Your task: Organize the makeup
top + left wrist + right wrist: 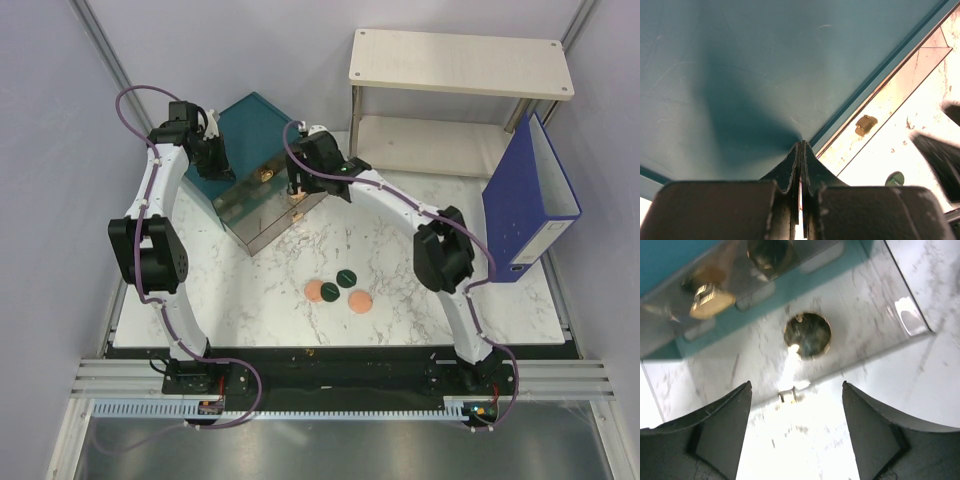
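Two peach-pink discs (315, 291) (360, 301) and two dark green compacts (346, 277) (329, 291) lie together on the marble table. The teal drawer box (250, 130) has a clear drawer (268, 212) pulled out. My right gripper (298, 185) (796, 432) hangs open and empty over the drawer's front. A round dark item with a golden rim (807, 335) lies inside the drawer. My left gripper (216, 157) (801, 145) is shut and empty, its tips on the box's teal top (740, 65). One green compact shows in the left wrist view (895, 178). Both tubes are out of view.
A big blue binder (530, 200) stands at the right. A pale two-level shelf (460, 65) stands at the back right. Gold drawer knobs (712, 296) (866, 125) stick out from the box front. The table's near edge (340, 347) lies below the discs.
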